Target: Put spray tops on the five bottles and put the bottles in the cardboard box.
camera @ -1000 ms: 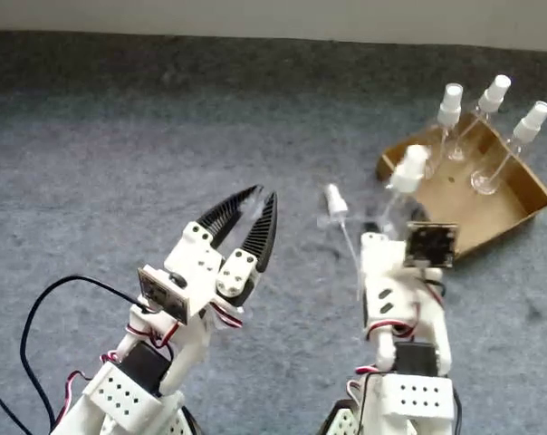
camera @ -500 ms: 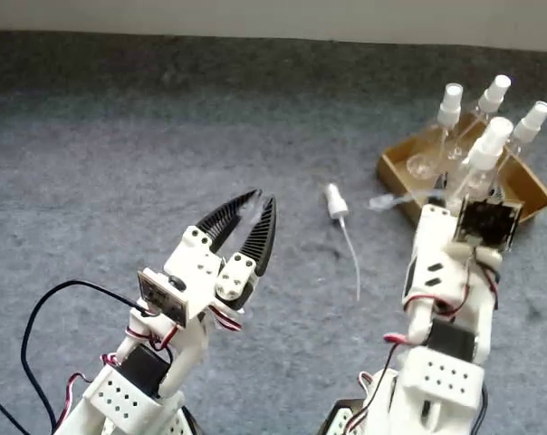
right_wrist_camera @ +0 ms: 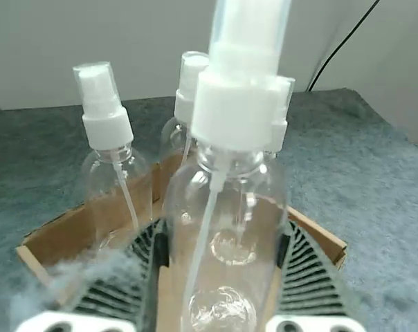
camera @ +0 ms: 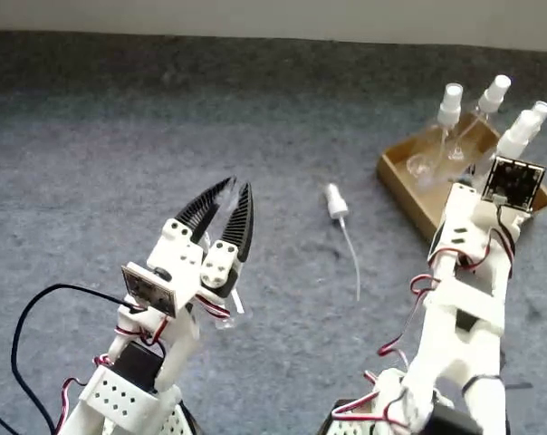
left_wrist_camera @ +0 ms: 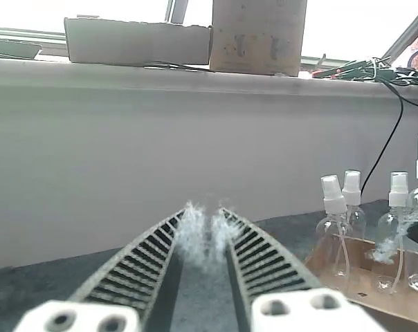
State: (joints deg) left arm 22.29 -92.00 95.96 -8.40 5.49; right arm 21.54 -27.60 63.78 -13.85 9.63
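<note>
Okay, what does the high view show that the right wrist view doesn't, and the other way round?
The high view adds the loose spray top lying on the carpet and the closed left gripper. The right wrist view adds the right gripper shut on the held bottle, with the dip tube visible inside. Both show that bottle, the cardboard box and the capped bottles standing in it.

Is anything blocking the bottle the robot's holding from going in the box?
Nothing visible blocks it. The held bottle hangs over the cardboard box. Three capped bottles stand in the box just beyond it, so it needs a free spot beside them.
</note>
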